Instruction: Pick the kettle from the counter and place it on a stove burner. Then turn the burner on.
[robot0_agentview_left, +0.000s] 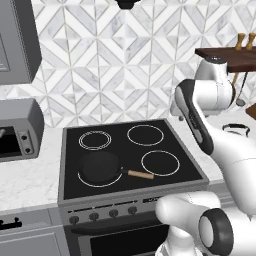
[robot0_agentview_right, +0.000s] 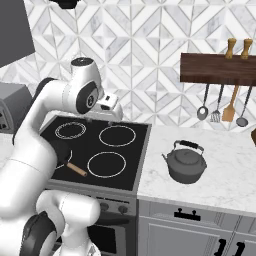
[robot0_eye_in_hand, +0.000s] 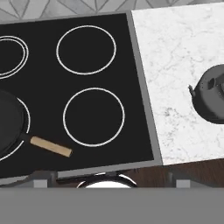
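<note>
The dark grey kettle (robot0_agentview_right: 186, 164) stands upright on the white marble counter (robot0_agentview_right: 225, 175), to the right of the black glass stove (robot0_agentview_right: 135, 165). In the hand view the kettle (robot0_eye_in_hand: 213, 94) sits at the right edge, on the counter (robot0_eye_in_hand: 175, 65). The double-ring stove burner (robot0_agentview_left: 95, 140) is at the stove's back left and shows again in both other views (robot0_agentview_right: 70, 130) (robot0_eye_in_hand: 8, 50). My gripper (robot0_agentview_right: 111, 114) hangs open above the stove's front right, well left of the kettle. Its fingertips (robot0_eye_in_hand: 41, 178) stand wide apart with nothing between them.
A black frying pan (robot0_agentview_left: 100, 167) with a wooden handle (robot0_eye_in_hand: 50, 146) covers the front left burner. Control knobs (robot0_agentview_left: 102, 214) line the stove front. A toaster oven (robot0_agentview_left: 17, 130) stands on the left counter. Utensils hang under a wooden shelf (robot0_agentview_right: 220, 70) behind the kettle.
</note>
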